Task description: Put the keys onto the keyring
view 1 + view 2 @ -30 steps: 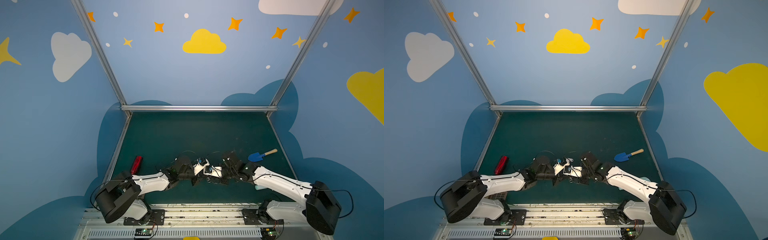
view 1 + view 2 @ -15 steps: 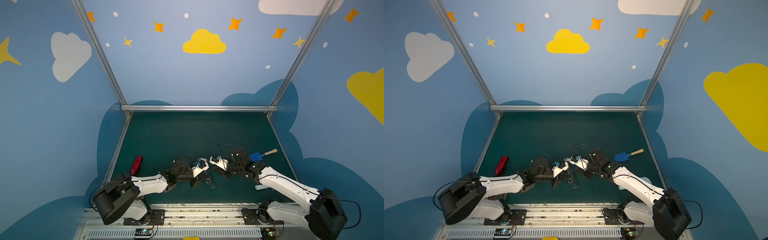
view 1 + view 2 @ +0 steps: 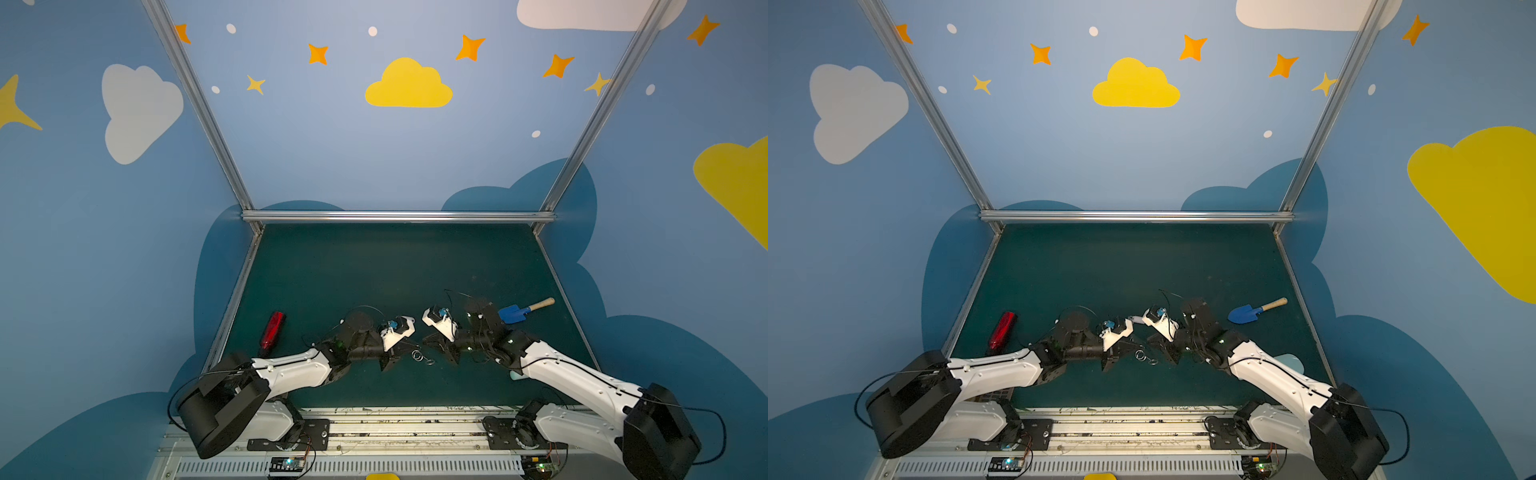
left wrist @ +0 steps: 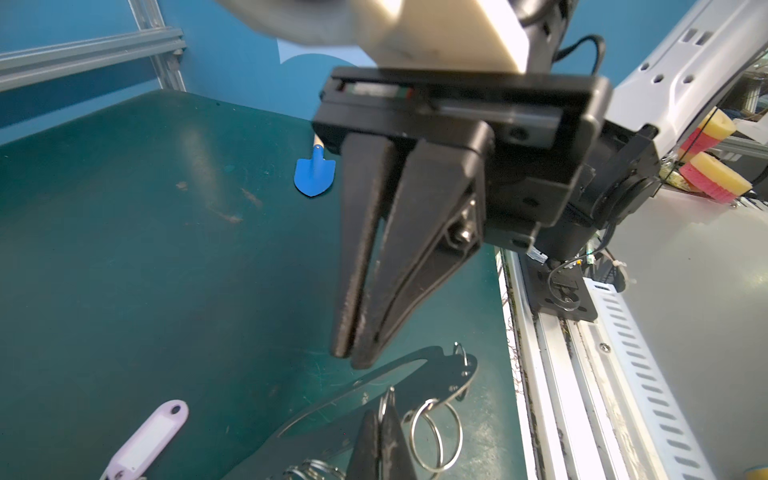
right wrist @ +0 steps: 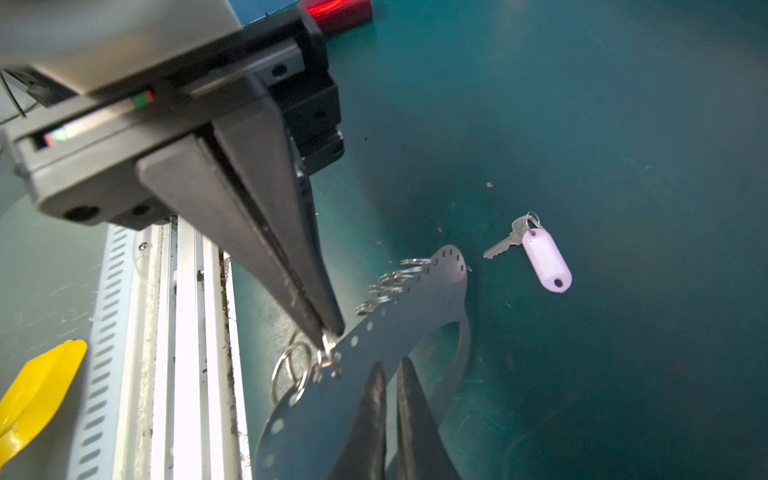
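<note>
The keyring (image 4: pixel 440 372) (image 5: pixel 415 316) is a flat grey half-moon plate with rim holes and several split rings, lying tilted near the table's front edge. My left gripper (image 4: pixel 379 411) (image 5: pixel 328 332) is shut on one small split ring at the plate's rim. My right gripper (image 5: pixel 390 362) (image 4: pixel 351 359) hovers just over the plate with its fingertips nearly together and nothing between them. The keys (image 5: pixel 505 243) are one silver key with a pale oblong tag (image 4: pixel 145 440), lying flat on the mat beyond the plate, touched by neither gripper. In both top views only the loose rings (image 3: pixel 417 355) (image 3: pixel 1142 355) show between the grippers.
A red oblong gadget (image 3: pixel 272 330) (image 3: pixel 1003 330) lies at the left of the mat. At the right lies a blue toy shovel (image 3: pixel 515 312) (image 4: pixel 314 174). A pale blue spatula (image 3: pixel 1291 361) peeks out under the right arm. The metal rail (image 5: pixel 187 332) runs along the front edge.
My right gripper has drawn back to the right, away from the left gripper, and its jaws have narrowed. The left gripper has kept its hold at the keyring's rim.
</note>
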